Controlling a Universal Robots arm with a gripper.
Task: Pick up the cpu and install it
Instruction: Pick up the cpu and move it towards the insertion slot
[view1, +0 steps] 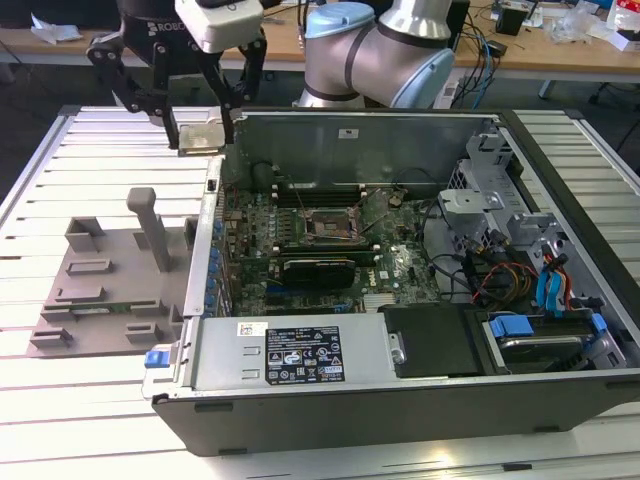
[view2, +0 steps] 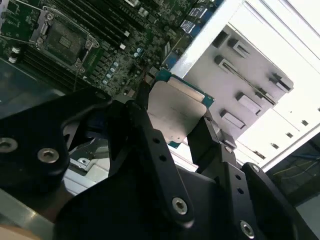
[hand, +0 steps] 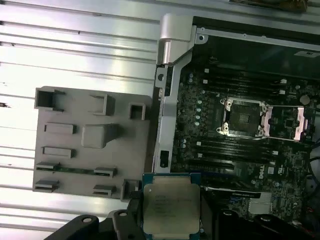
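The cpu (view1: 203, 135), a flat square chip with a silvery top, hangs in the air over the left wall of the open computer case (view1: 400, 400) in the exterior view. My gripper (view1: 205, 133) is shut on it, one black finger on each side. Both wrist views show the chip (view2: 176, 109) (hand: 171, 204) held between the fingers (view2: 207, 142), its metal plate facing the first wrist camera. The dark metal-framed socket (view1: 330, 226) (hand: 243, 118) (view2: 62, 37) lies open on the motherboard, inside the case and to the exterior view's right of the chip.
A grey parts holder (view1: 110, 290) (hand: 90, 145) with raised slots and an upright post lies on the slatted white table, at the exterior view's left of the case. Memory slots, a black card, cables and a drive cage (view1: 500, 210) crowd the case interior.
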